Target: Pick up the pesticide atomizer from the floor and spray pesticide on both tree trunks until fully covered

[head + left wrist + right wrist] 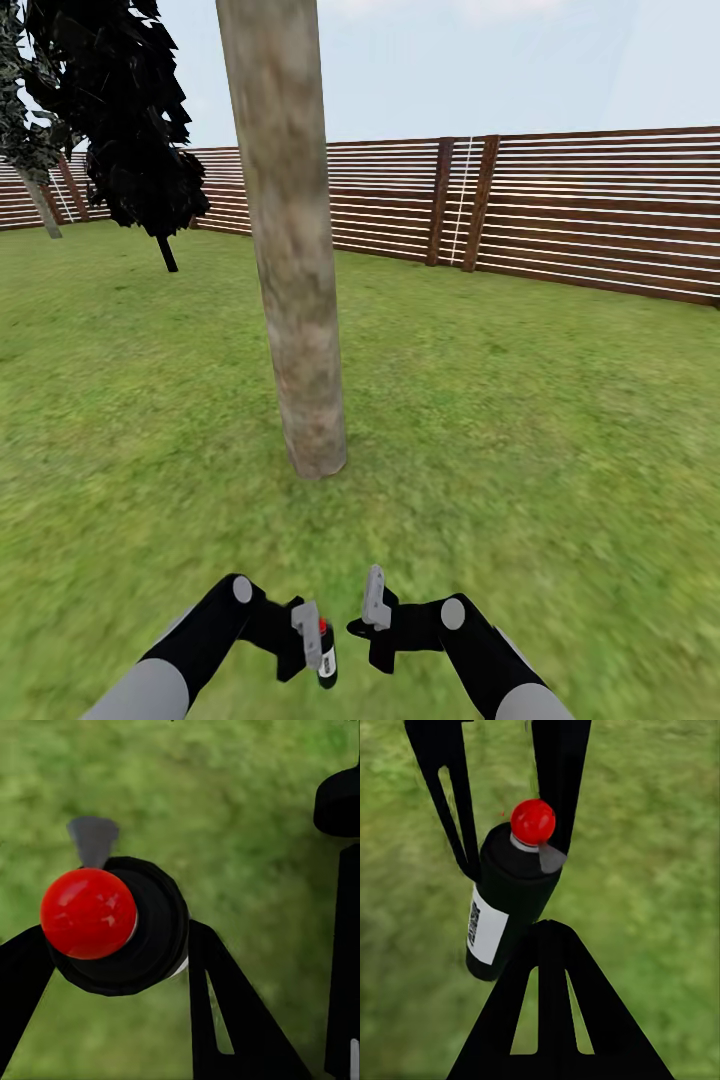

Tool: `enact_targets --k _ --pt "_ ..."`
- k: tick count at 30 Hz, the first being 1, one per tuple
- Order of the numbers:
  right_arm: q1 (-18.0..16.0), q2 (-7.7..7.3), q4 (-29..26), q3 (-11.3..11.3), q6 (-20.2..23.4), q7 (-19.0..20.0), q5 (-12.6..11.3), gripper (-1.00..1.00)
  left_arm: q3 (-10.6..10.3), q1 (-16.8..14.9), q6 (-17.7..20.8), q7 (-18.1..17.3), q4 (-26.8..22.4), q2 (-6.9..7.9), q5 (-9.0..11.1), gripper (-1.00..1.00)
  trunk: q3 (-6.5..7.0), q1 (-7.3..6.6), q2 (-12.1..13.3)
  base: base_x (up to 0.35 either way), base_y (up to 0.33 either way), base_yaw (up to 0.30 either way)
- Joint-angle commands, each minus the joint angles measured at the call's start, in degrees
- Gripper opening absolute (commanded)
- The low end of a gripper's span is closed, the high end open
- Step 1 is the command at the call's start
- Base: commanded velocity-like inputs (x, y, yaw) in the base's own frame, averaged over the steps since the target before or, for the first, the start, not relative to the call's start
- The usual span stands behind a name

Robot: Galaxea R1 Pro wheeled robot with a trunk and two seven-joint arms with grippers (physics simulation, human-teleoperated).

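Garden lawn (pixel 520 420), slat fence (pixel 600 210) behind | left gripper (pixel 312 640) clamped on pesticide atomizer (pixel 325 655), low before tree trunk (pixel 295 250) | right gripper (pixel 372 610) state unclear | step: spraying trunk | next: likely raise, aim nozzle at bark.

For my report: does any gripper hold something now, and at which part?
Yes. The left gripper holds the pesticide atomizer by its dark body, below the red cap. The right gripper looks empty.

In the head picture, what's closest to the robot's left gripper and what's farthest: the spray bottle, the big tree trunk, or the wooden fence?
From the left gripper:
1. Spray bottle, held in that gripper.
2. Big tree trunk, ahead on the lawn.
3. Wooden fence, far behind the trunk.
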Motion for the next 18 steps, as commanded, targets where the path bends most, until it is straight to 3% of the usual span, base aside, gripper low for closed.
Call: enact_targets --k 1,18 --pt "0.0 0.02 -0.1 0.0 -0.2 0.1 0.4 -1.00 0.0 0.0 -0.2 0.5 -0.1 -0.02 -0.3 -1.00 -0.05 -0.01 0.0 0.000 0.000 0.000" --pt "0.0 0.02 -0.3 0.0 -0.2 0.1 0.4 -1.00 0.2 0.3 -1.6 1.6 1.0 -1.58 1.1 -1.00 -0.05 -0.01 0.0 0.000 0.000 0.000"
